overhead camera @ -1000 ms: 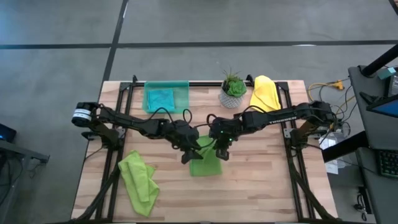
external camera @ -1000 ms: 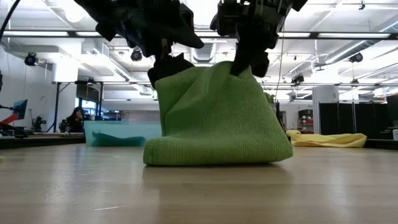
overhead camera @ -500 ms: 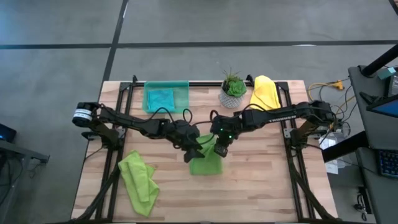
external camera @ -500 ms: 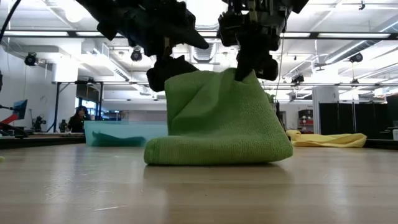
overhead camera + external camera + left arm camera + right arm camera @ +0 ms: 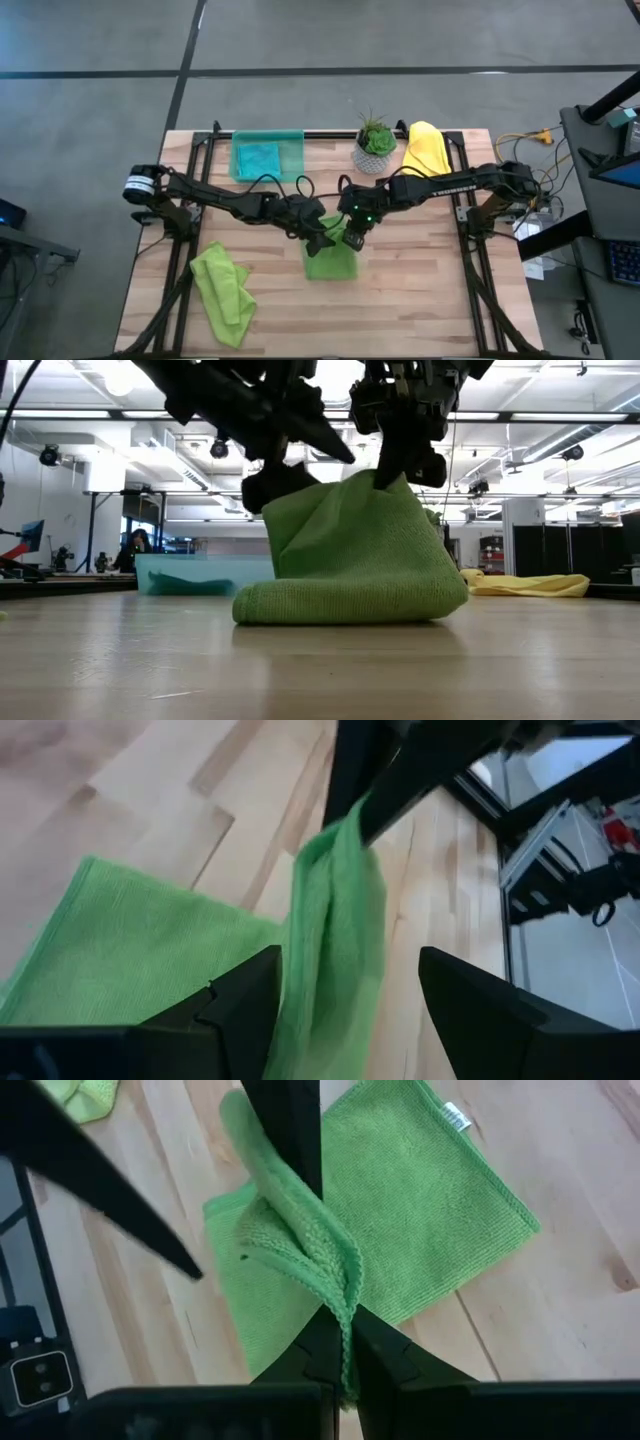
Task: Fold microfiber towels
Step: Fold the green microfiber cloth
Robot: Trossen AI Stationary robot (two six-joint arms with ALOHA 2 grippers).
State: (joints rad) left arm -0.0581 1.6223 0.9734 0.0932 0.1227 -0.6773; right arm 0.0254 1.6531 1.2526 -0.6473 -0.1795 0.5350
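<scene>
We stood in a large open lab or workshop hall: a concrete floor (image 5: pixel 100 60) lay around the wooden bench (image 5: pixel 420 290), strip lights and ducts (image 5: pixel 560 420) ran overhead, and a person (image 5: pixel 128 550) sat at distant workstations.

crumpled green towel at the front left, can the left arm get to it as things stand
Probably yes. The crumpled lime towel lies alone on bare table on that arm's side, nothing over it. The left gripper, jaws open, hangs by the raised green towel mid-table.
</scene>
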